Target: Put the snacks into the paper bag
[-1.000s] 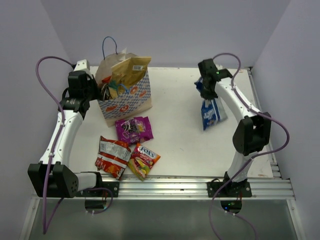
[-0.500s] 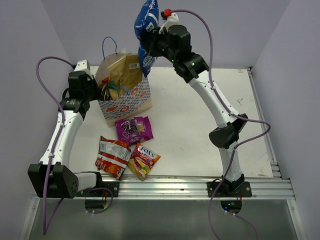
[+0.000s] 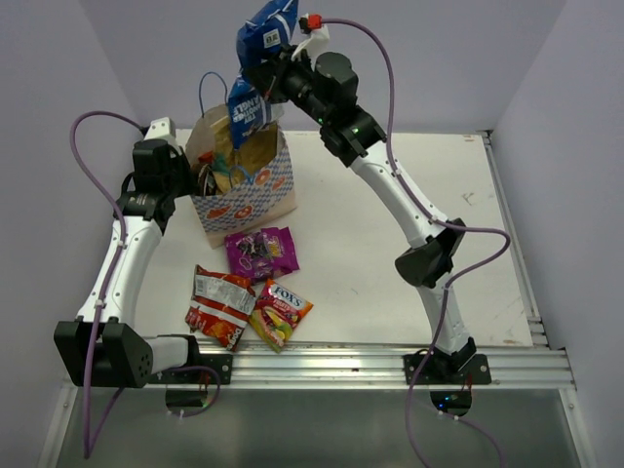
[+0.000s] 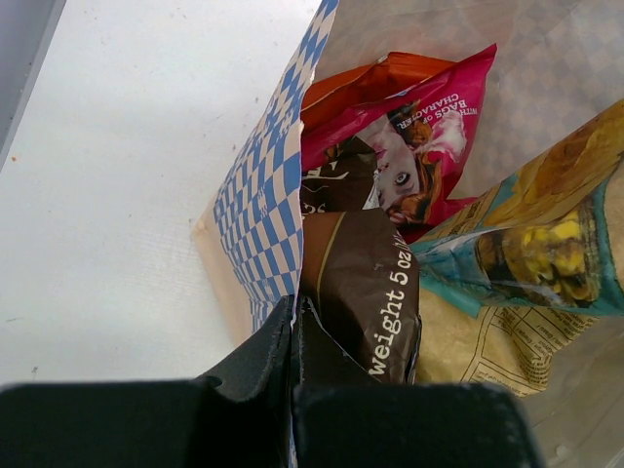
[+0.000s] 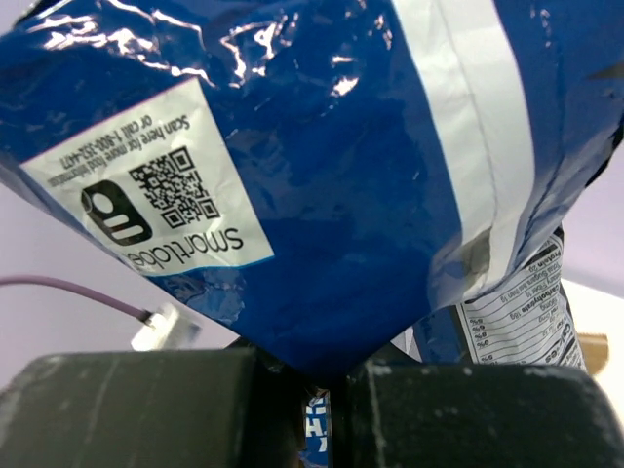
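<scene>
A blue and white packet (image 3: pixel 250 105) hangs in the air over the far left of the white counter (image 3: pixel 390 253), long axis near upright, its lower end over the open mouth of the paper bag (image 3: pixel 249 203). The right claw (image 3: pixel 265 74) is pinched tight on the packet's middle. In the right wrist view its white panel shows a QR code and "smartlabel", upside down. The bag stands upright, with a blue checkered band and orange emblems. The left claw (image 4: pixel 292 320) is closed on the bag's left rim, holding the checkered edge. Inside, a brown packet (image 4: pixel 366 283) reads "weight 5 oz", beside a pink packet (image 4: pixel 414 146) with the word "CHARACTER". Near the bag lie a purple packet (image 3: pixel 261 252), a silver and red chip packet (image 3: pixel 219 307) and a yellow and red packet (image 3: pixel 281 312) marked "FOX'S".
</scene>
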